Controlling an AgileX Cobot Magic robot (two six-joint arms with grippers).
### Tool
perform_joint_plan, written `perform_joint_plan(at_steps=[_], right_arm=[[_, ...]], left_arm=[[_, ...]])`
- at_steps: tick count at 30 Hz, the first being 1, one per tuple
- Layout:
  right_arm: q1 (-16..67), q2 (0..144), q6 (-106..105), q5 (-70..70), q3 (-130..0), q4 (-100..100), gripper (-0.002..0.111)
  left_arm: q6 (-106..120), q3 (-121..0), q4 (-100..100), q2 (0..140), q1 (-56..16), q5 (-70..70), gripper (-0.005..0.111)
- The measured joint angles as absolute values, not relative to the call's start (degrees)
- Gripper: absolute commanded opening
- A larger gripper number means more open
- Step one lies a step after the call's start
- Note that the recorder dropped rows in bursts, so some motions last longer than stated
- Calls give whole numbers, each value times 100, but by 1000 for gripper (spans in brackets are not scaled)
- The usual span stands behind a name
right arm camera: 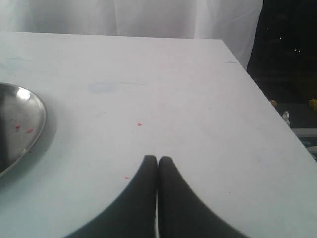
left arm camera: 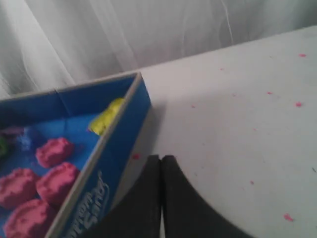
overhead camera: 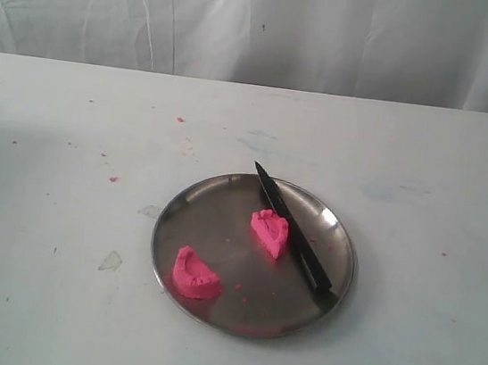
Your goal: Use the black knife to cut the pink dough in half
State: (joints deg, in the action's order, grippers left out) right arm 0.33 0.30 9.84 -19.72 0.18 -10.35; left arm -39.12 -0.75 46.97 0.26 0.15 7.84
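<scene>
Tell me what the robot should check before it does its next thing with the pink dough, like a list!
1. Bright pink soft dough in two pieces: ok. One half-round lump and another lie apart.
2. Both lumps inside the round steel plate: ok.
3. Slim black knife put down: ok. It lies across the plate with no gripper on it, its blade beside the second lump; touching or not, cannot tell.
4. Left gripper empty: ok, shut on nothing, next to a blue cardboard box.
5. Right gripper empty: ok, shut, over bare white table.
6. Halves equal in size: cannot tell.
</scene>
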Motion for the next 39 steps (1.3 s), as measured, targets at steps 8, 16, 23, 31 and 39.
perform_joint_plan(at_steps=[8,16,23,31,39], right_arm=[[33,30,984,-1972,18,-1035,0],[33,30,984,-1972,18,-1035,0],[33,30,984,-1972,18,-1035,0],[33,30,984,-1972,18,-1035,0],[33,30,984,-1972,18,-1023,0]], left_arm=[[-2369,-37,2822,26,5,2248,0],[-2117,-38,1557,26,0,1861,0],[-1902,-38,1181,26,49,1705,0],[-1132,-38,1181,26,313,1719,0],[-1022,-38,1176,26,317,1719,0]])
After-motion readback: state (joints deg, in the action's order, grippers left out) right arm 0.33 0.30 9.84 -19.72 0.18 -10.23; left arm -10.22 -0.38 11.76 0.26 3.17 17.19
